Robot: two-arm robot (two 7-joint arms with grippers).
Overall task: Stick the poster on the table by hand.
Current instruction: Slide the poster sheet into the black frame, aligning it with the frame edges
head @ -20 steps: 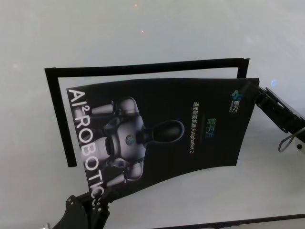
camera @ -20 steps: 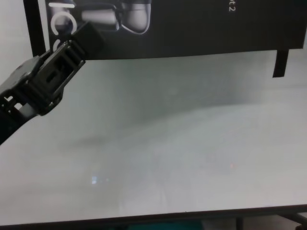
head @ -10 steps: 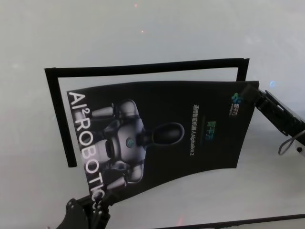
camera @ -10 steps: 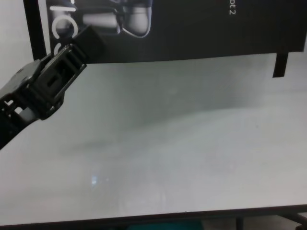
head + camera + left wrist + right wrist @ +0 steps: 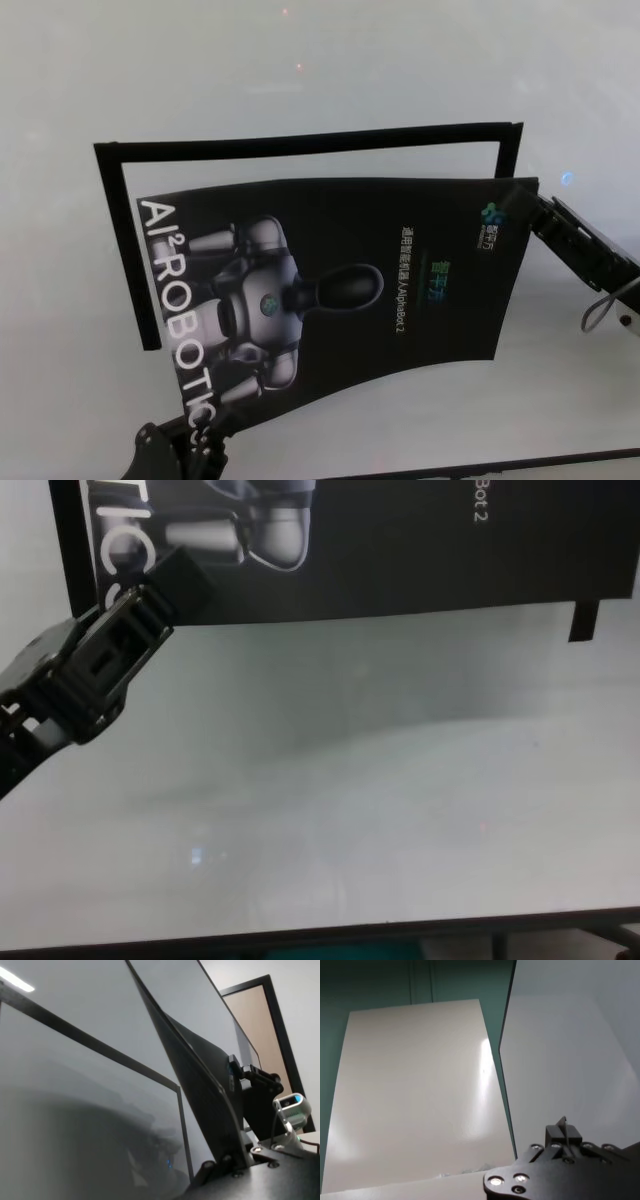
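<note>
You see the poster (image 5: 340, 300) held above the table (image 5: 300, 70), bowed, between both arms. Your left gripper (image 5: 175, 575) is clamped on the poster's near left corner, beside the "ROBOTICS" lettering. Your right gripper (image 5: 535, 205) grips the poster's far right corner, by the small logo. The poster partly overlaps the black strip frame (image 5: 300, 142) on the table, its near edge hanging outside that frame.
</note>
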